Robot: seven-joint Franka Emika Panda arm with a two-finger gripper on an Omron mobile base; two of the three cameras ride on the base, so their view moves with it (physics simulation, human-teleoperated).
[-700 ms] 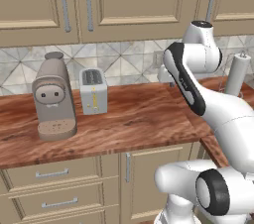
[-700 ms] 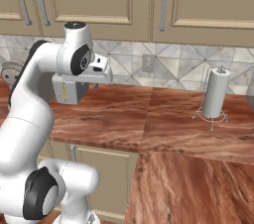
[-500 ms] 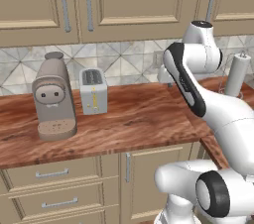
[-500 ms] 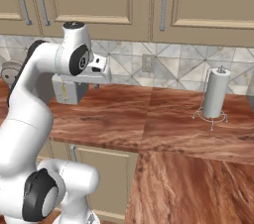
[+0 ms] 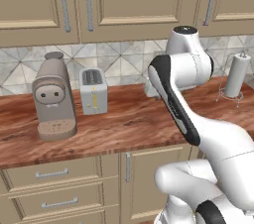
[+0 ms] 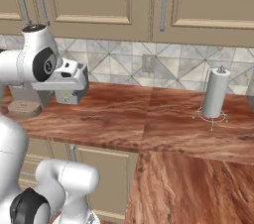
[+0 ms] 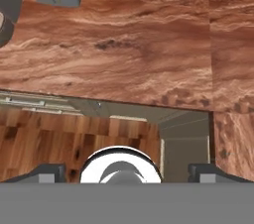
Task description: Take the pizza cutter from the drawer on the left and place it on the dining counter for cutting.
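Hand (image 7: 126, 171) released, fingertips wide apart, nothing held; it hangs above the wood-grain bench (image 5: 129, 119), looking down. Top drawer (image 5: 49, 173) at 7 o'clock of the left base view, shut. Pizza cutter presumably inside, unseen. Toaster (image 5: 93, 90) and coffee machine (image 5: 52, 98) stand clear behind.

Rendered frames, evenly and softly lit, moderately bright; no single light source evident. Worktop (image 5: 124, 119) carries only faint, diffuse shadows: a soft dark patch beneath the coffee machine (image 5: 52, 96) and beside the toaster (image 5: 93, 90). No glare on the white arm (image 5: 183, 99), just gentle shading. Both base views slightly soft, low resolution. Hand view mildly blurred, wood grain smeared; no edge distortion.
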